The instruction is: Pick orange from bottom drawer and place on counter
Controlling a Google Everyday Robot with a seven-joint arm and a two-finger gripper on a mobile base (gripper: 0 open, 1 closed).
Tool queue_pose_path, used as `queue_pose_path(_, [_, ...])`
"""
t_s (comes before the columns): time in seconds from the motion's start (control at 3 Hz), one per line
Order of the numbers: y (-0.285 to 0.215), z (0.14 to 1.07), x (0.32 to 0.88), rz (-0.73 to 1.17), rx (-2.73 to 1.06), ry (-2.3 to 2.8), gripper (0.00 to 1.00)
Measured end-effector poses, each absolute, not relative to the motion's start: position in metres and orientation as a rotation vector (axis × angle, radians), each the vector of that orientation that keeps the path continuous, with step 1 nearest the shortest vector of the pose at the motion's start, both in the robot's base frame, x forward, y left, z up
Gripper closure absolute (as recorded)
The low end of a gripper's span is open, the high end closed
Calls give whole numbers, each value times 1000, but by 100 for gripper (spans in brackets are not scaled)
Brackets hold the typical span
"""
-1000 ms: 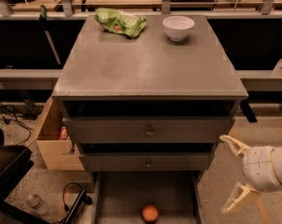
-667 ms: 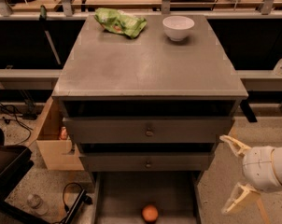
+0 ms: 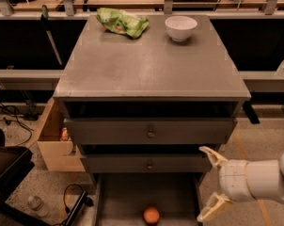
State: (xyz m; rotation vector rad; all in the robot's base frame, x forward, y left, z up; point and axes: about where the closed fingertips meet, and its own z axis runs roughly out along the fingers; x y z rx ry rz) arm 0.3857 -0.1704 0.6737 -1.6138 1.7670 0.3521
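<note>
The orange [image 3: 151, 215] lies in the open bottom drawer [image 3: 116, 197], near its front middle, at the lower edge of the camera view. My gripper [image 3: 209, 183] is at the lower right, beside the drawer's right side and right of the orange. Its two pale fingers are spread wide apart with nothing between them. The counter [image 3: 146, 62] is the flat grey top of the cabinet above.
A green snack bag [image 3: 122, 21] and a white bowl [image 3: 180, 27] sit at the counter's back edge. Two shut drawers with round knobs [image 3: 151, 134] are below the top. A wooden box [image 3: 52, 140] stands at the left. A bottle [image 3: 36, 204] and cables lie on the floor.
</note>
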Motion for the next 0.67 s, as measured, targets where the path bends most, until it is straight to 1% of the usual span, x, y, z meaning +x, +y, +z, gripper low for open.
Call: queue_pose_path(0.67, [-96, 579, 401, 482, -1598, 1605, 0])
